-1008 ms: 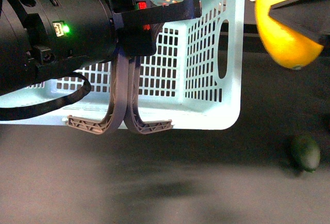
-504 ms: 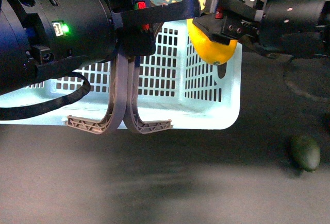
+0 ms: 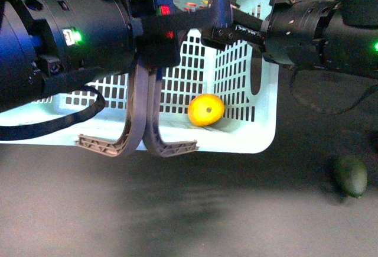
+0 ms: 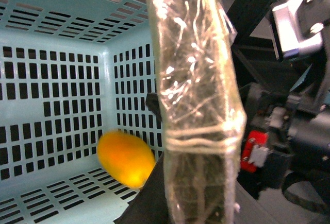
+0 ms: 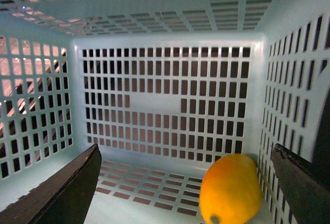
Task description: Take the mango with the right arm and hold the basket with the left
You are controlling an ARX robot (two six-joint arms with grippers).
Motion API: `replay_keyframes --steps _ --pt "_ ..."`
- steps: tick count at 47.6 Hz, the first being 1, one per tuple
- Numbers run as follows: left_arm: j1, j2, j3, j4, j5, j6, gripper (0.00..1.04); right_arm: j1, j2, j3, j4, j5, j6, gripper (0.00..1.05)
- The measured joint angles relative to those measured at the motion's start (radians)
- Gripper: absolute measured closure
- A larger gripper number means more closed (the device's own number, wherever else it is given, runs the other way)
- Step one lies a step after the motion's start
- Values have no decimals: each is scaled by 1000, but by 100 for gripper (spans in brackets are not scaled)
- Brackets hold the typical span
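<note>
**Mango lay in the basket, away from your open right gripper**

The mango (image 3: 206, 110) lay inside the basket (image 3: 263, 124), on the pale slotted wall that was lowest. It was close to the corner on your right side. It was orange-yellow and nothing was holding it.

Your right gripper (image 5: 185, 154) was wide open. Its two dark fingers (image 5: 67, 193) stood far apart and there was nothing between them but air. In the right wrist view the mango (image 5: 229, 188) showed nearer to one finger than the other, but it touched neither. From the front, the gripper reached in at the basket's high rim, and the mango sat well lower than it.

Your left gripper (image 3: 177, 29) was up by the basket's top edge. The two grey handles (image 3: 144, 109) ran up into it, pressed side by side, so it looked closed on them.

In the left wrist view the mango (image 4: 126, 158) looked a bit blurry.

A dark green fruit (image 3: 349, 175) sat on the dark table (image 3: 207, 215), well apart from the basket.
</note>
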Motion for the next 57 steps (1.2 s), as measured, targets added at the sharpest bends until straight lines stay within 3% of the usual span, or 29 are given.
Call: replay_keyframes --steps 15,27,36,46,57 --pt "0 0 -5 -2 -4 -3 97 -32 -338 -236 42 51 23 8" --pt "0 0 -5 -2 -2 -5 97 -35 -669 -452 -38 141 52 8" --pt "-1 0 -5 -2 0 -5 97 37 -944 -585 -150 285 86 8" --pt "-1 0 -5 -2 -2 -5 97 164 -1215 -691 -317 542 120 8" --pt "-1 0 -5 -2 -3 -3 97 172 -1250 -698 -325 559 124 8"
